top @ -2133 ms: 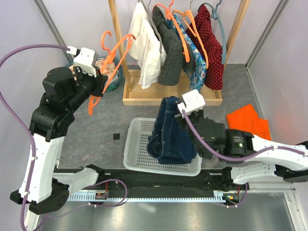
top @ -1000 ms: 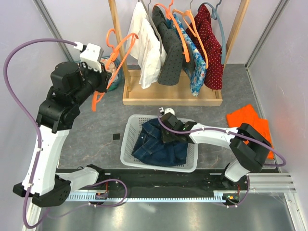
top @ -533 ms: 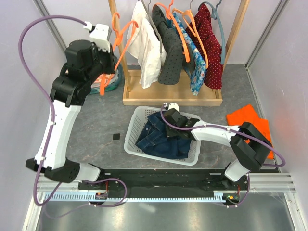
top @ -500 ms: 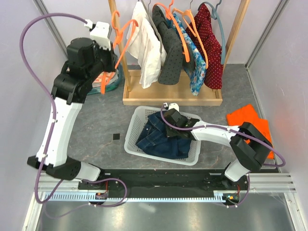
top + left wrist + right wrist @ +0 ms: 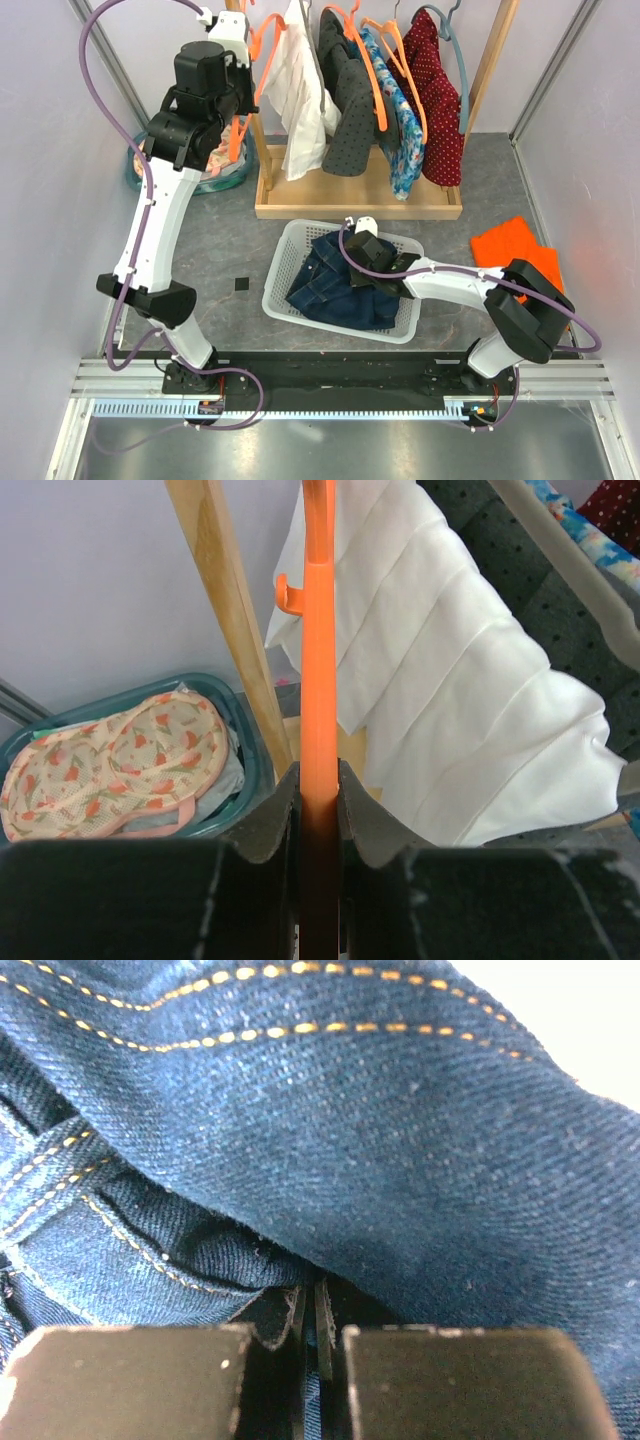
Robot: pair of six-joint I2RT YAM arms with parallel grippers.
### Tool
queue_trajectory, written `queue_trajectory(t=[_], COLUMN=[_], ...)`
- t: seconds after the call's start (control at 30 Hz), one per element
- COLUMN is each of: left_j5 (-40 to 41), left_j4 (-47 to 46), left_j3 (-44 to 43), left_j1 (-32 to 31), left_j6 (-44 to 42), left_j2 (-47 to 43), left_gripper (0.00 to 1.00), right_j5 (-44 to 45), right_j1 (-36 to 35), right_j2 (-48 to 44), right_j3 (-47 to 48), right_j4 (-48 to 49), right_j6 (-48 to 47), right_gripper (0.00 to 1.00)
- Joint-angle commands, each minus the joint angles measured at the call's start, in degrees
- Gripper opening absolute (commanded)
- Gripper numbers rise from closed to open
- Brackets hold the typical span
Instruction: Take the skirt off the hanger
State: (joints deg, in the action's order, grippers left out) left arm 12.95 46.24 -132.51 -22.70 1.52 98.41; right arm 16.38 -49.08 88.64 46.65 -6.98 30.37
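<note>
Two tools, one item each: hanger and garment kept apart.
Left tool: closed snugly on the straight bar of the orange hanger, high beside the left post of the wooden rack.
Hanger: bare, held just beside the white pleated garment that hangs on the rack.
Right tool: almost fully closed, pinching a thin fold of the denim skirt.
Skirt: off the hanger, heaped in the white basket just in front of the rack.
Reason for the split: hanger high, skirt low, likely so neither snags the other.
Judged stage: separation done; probably left are letting go of the denim and parking the hanger on the rack.
</note>
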Motion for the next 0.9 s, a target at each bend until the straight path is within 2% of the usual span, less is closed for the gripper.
queue_trajectory(t=[0.0, 0.37, 0.53, 0.7, 0.87], left_j5=[3.0, 6.1, 4.5, 5.9, 7.4], left_j4=[-3.8, -10.0, -15.1, -14.9, -16.9], left_j3=[-5.8, -5.7, -6.8, -15.1, -13.2], left_j1=[0.0, 0.1, 0.2, 0.2, 1.6], left_j6=[1.3, -3.4, -7.0, -10.1, -8.8], left_j2=[1.9, 1.9, 5.3, 11.9, 12.9], left_gripper=[0.02, 0.02, 0.02, 0.02, 0.02], right_j5=[-0.4, -1.8, -2.5, -3.0, -3.9], right_j1=[-0.1, -0.1, -0.1, -0.1, -0.1], right_j2=[0.0, 0.0, -1.4, -3.9, -6.0], right_j3=[-3.7, -6.7, -6.3, -5.8, -6.0], right_j4=[-3.7, -0.6, -1.1, -1.7, -1.8], right_j6=[-0.7, -1.3, -2.0, -2.5, -2.4], right_gripper=[0.0, 0.0, 0.0, 0.0, 0.0])
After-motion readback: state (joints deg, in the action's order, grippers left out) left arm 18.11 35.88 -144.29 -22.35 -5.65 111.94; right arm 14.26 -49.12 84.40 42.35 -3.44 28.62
